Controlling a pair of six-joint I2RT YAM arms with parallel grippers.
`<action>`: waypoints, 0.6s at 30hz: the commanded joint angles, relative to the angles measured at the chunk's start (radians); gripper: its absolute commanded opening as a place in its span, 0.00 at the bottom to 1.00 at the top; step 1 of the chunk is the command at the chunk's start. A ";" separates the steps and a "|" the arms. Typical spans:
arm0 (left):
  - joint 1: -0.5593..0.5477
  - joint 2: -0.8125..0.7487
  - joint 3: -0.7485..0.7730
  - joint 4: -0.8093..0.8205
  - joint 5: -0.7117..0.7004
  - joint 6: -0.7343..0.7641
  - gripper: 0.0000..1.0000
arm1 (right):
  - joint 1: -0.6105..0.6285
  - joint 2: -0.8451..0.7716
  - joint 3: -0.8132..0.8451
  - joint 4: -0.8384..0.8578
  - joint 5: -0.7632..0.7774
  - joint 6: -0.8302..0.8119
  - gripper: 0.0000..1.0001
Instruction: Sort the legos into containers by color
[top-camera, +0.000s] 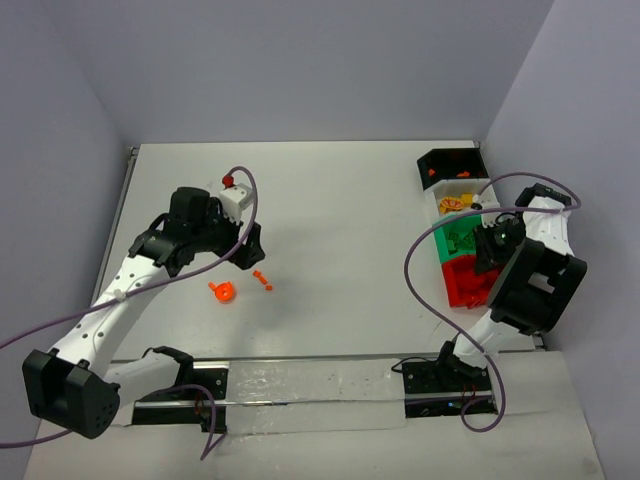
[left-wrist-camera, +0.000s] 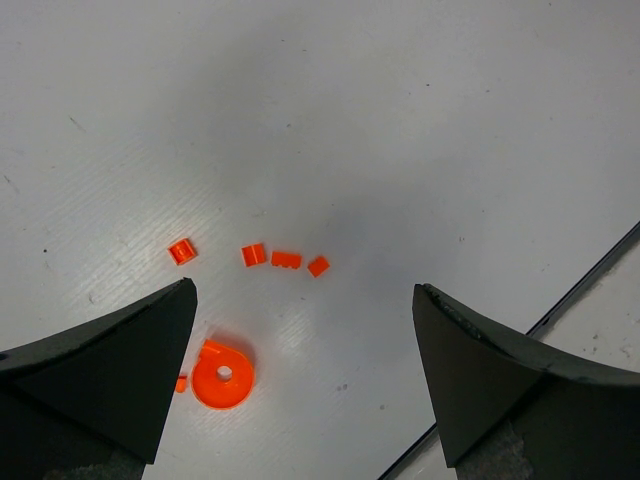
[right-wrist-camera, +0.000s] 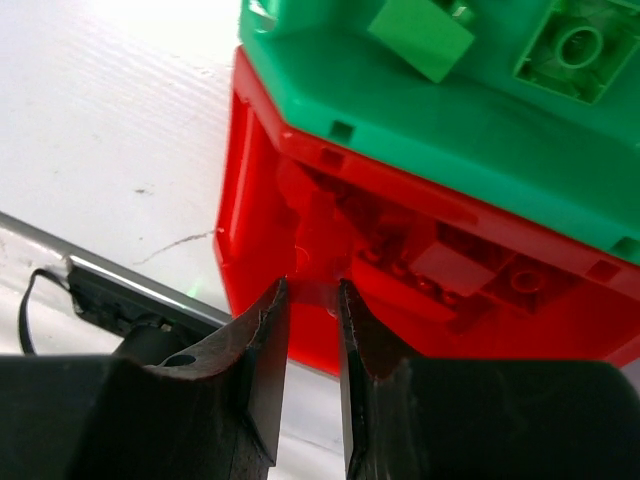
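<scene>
Top view: the left gripper (top-camera: 240, 250), spread wide, hovered over loose orange legos (top-camera: 262, 279), well apart from the red bin (top-camera: 468, 285), the nearest of the containers (top-camera: 455, 205); a pick seemed in hand

Left wrist: small orange bits and a round disc (left-wrist-camera: 222, 373) lay below the open jaws; next would likely be a descent onto one piece

Right wrist: the right gripper (right-wrist-camera: 312, 295) hung close above the red bin, nearly pressed together; whether it pinched a brick could not be told
</scene>
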 joint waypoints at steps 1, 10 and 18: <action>0.006 -0.025 -0.007 0.020 -0.015 0.012 0.99 | 0.005 0.010 -0.003 0.061 0.053 0.029 0.19; 0.033 -0.027 -0.024 -0.018 0.006 0.059 0.99 | 0.021 -0.004 0.012 0.025 0.055 0.026 0.76; 0.114 -0.024 -0.036 -0.096 -0.089 0.126 0.94 | 0.084 -0.058 0.172 -0.087 -0.044 0.050 0.82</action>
